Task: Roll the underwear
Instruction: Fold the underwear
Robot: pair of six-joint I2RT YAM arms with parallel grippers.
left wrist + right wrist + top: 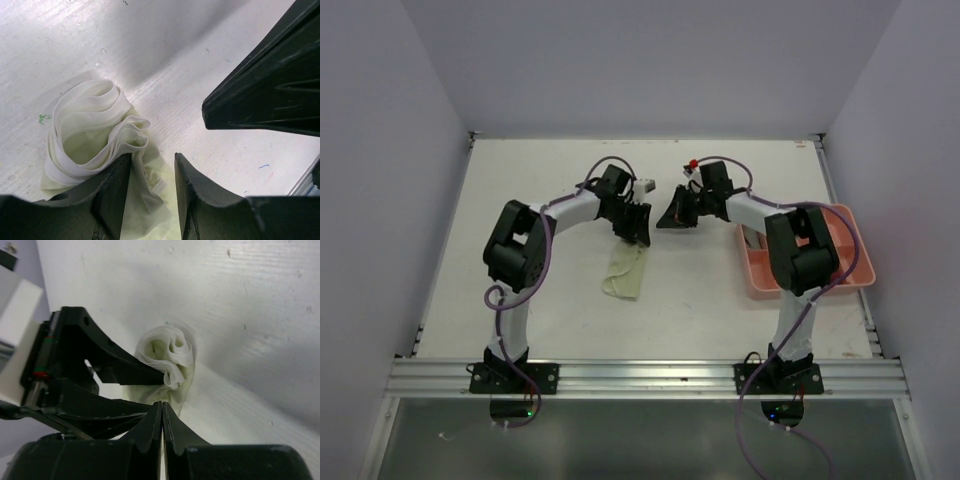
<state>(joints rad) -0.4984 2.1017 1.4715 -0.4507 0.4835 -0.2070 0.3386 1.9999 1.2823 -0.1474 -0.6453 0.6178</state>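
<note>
One pale yellow-green piece of underwear (626, 270) lies on the white table, its far end wound into a loose roll (95, 130) and its near end flat. My left gripper (152, 162) stands open at the roll. Its jaws are apart, with a fold of the cloth lying between them and draped against the left finger (112, 185). My right gripper (162, 407) is shut on nothing and hovers just right of the roll (167, 352). Its dark fingers (270, 90) show at the upper right of the left wrist view. In the top view the two grippers (636, 228) (670, 218) nearly meet.
A salmon-pink compartment tray (855, 270) sits at the right edge of the table under the right arm, with a pale item (752, 240) in its left part. White walls close in the table on three sides. A metal rail runs along the near edge.
</note>
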